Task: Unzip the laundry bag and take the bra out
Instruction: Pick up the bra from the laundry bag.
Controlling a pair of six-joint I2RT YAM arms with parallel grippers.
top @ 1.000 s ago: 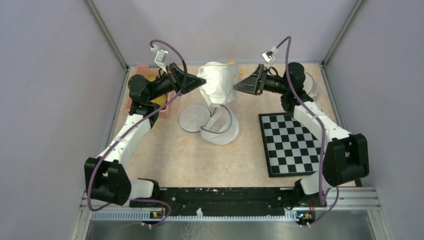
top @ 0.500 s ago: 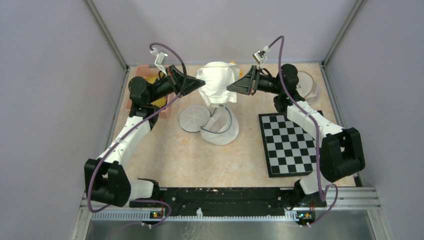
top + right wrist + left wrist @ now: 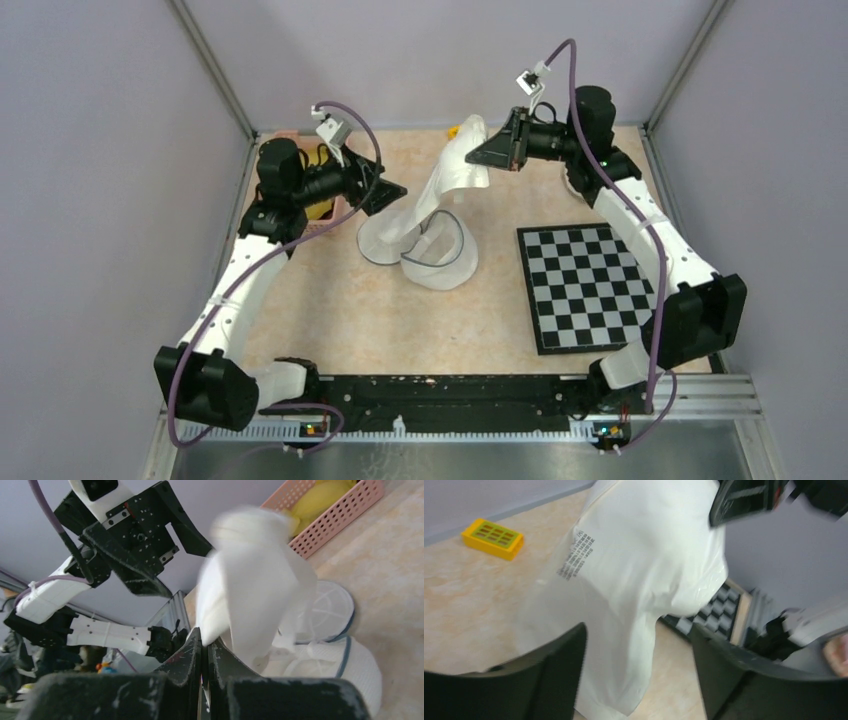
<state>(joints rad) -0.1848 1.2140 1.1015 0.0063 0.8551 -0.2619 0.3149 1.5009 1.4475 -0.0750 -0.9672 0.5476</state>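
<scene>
The surface (image 3: 330, 300) is a beige, mottled panel, walled on three sides. Items resting directly on it:

- Checkerboard (image 3: 585, 285): black-and-white, flat, on the right half and turned slightly askew.
- Laundry bag (image 3: 440, 270): white mesh with dark trim, near the centre, with its round lid (image 3: 375, 242) folded open and lying flat to the left, touching the bag.
- Basket (image 3: 345, 517): pink lattice, far left corner, with something yellow inside.
- Block (image 3: 493, 538): yellow, by the far wall, well apart from the bag.

Encl. walls (image 3: 100, 150) plain lavender, far + both sides. Alu frame posts (image 3: 218, 75) run up far corners. Tabletop (image 3: 340, 310) beige, marbled. Slotted metal rail (image 3: 480, 430) along near edge. Light even, diffuse.
</scene>
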